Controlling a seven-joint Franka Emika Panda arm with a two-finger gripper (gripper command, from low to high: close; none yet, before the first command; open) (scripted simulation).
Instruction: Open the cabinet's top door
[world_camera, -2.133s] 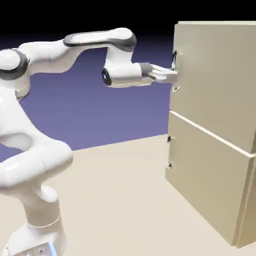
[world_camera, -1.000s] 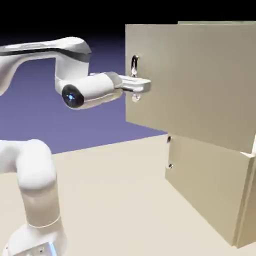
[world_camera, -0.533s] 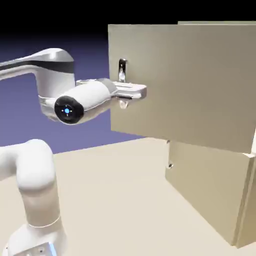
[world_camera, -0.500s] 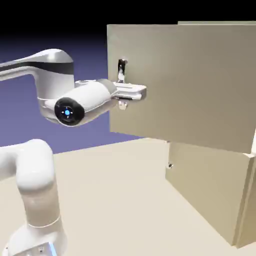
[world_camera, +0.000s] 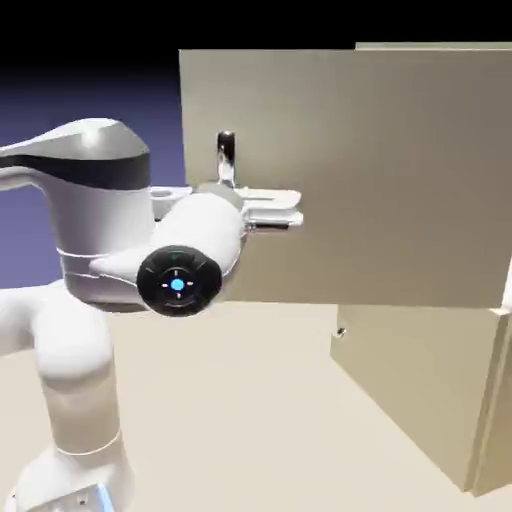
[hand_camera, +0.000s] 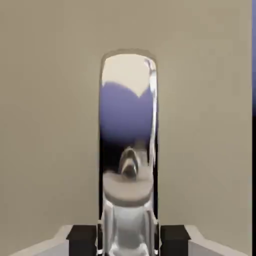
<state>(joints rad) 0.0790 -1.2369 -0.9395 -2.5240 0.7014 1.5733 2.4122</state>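
Since the earlier frame, the top door (world_camera: 360, 170) swings wider from the cabinet (world_camera: 440, 390). Note the gripper (world_camera: 285, 210) clamped on the handle (hand_camera: 128, 145).

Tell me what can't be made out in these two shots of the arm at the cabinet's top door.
- Inside of the cabinet: exterior view, hidden behind the swung-out top door.
- Lower end of the handle: exterior view, covered by the end effector; hand view, its tips sit at the bottom edge, shut on the handle.
- Lower door's handle: exterior view, too small.
- Arm's base: exterior view, cut off at the bottom left.
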